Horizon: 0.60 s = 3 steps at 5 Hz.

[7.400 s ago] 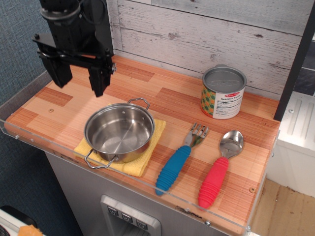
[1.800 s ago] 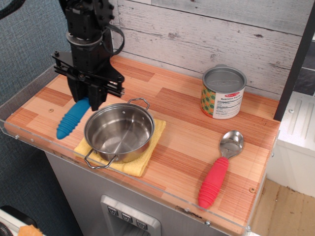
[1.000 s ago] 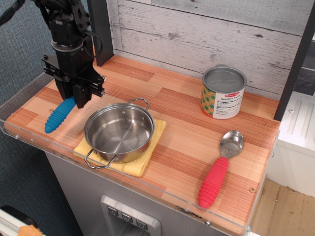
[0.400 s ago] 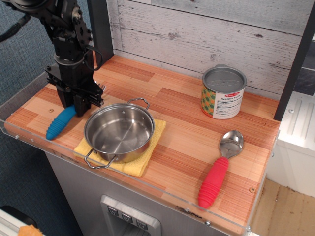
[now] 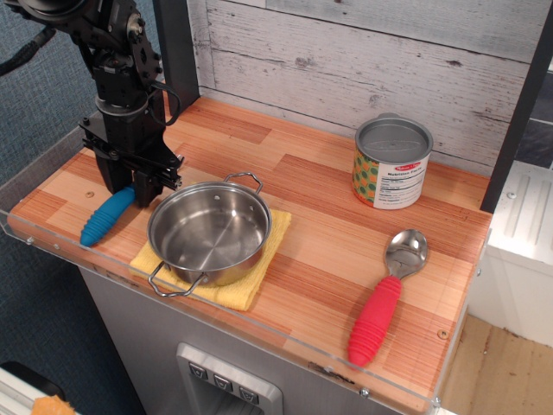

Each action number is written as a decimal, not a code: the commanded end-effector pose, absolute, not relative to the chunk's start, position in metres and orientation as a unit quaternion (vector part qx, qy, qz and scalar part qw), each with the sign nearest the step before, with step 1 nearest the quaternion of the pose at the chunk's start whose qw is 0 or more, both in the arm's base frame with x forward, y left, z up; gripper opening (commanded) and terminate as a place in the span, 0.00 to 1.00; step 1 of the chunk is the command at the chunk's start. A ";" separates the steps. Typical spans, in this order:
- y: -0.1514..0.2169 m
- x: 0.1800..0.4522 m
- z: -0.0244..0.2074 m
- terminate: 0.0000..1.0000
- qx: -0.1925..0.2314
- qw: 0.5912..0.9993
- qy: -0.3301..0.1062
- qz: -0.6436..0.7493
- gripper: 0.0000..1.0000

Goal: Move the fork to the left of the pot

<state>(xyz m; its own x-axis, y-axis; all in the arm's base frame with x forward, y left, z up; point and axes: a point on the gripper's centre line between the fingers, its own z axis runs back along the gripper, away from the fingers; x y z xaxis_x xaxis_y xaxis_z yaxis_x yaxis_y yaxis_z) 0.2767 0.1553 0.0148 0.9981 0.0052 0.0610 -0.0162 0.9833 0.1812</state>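
Apparently "Melissa & Doug" labels the can [image 5: 392,164], lettering blurred.

A toy kitchen — wooden counter [image 5: 328,199], plank wall [image 5: 363,52], steel pot [image 5: 210,232].

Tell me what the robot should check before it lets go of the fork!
1. Fork left of the pot: ok.
2. Fork resting on the table: looks so, cannot tell for sure.
3. Fork clear of the table's front edge: ok, but near.
4. Hand open or shut on the fork: cannot tell, tines hidden.
5. Pot on the yellow cloth: ok.
6. Hand clear of the pot: close, cannot tell.
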 end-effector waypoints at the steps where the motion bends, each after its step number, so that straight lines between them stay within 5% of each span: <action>1: 0.164 0.278 0.041 0.00 0.109 0.992 -0.059 0.026 1.00; 3: 0.159 0.279 0.065 0.00 0.115 0.990 -0.071 0.035 1.00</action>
<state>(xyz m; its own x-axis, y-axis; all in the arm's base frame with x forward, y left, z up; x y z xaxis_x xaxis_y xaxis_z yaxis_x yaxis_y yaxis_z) 0.2724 0.1563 0.0452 0.9935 0.0759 0.0846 -0.0911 0.9770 0.1930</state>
